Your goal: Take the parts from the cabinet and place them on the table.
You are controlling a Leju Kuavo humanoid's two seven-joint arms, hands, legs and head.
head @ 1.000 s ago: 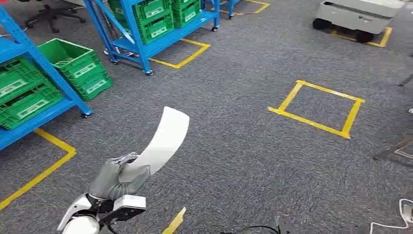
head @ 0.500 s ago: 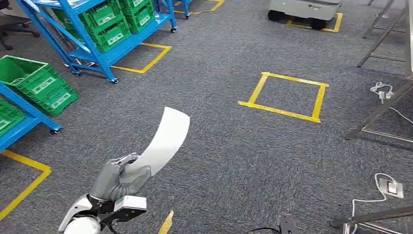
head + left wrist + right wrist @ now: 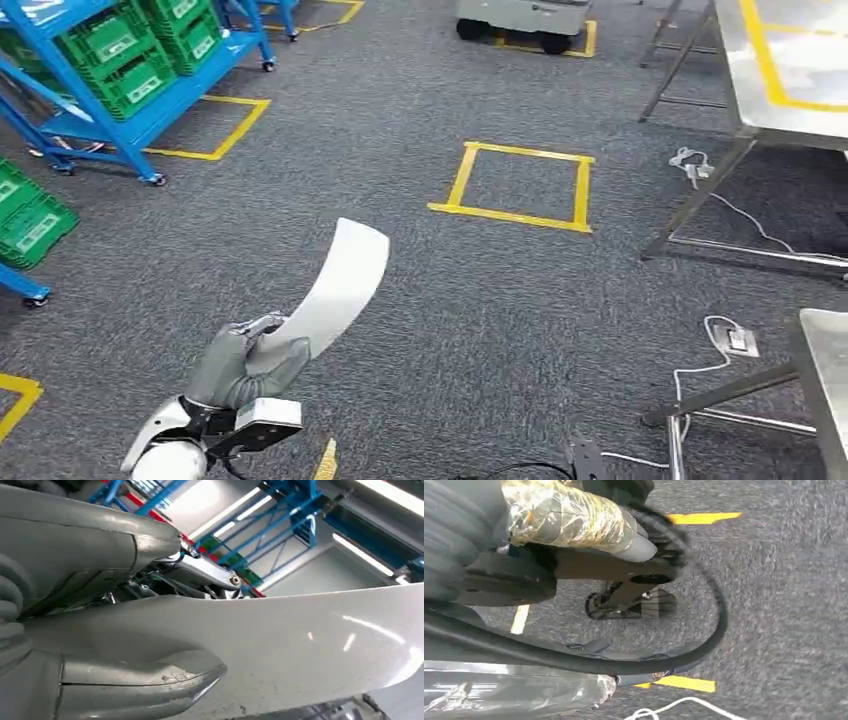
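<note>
Left hand carrying white curved part above carpet floor

The left hand [image 3: 245, 365] has its fingers [image 3: 135, 685] clenched around the lower end of the white curved part [image 3: 335, 288], which rises tilted up and to the right over the grey carpet [image 3: 480, 320]. The steel table [image 3: 790, 75] stands ahead at the far right, the blue rack [image 3: 110, 95] with green crates [image 3: 130, 65] at far left. Right hand [image 3: 574, 525]: finger state cannot be told
</note>
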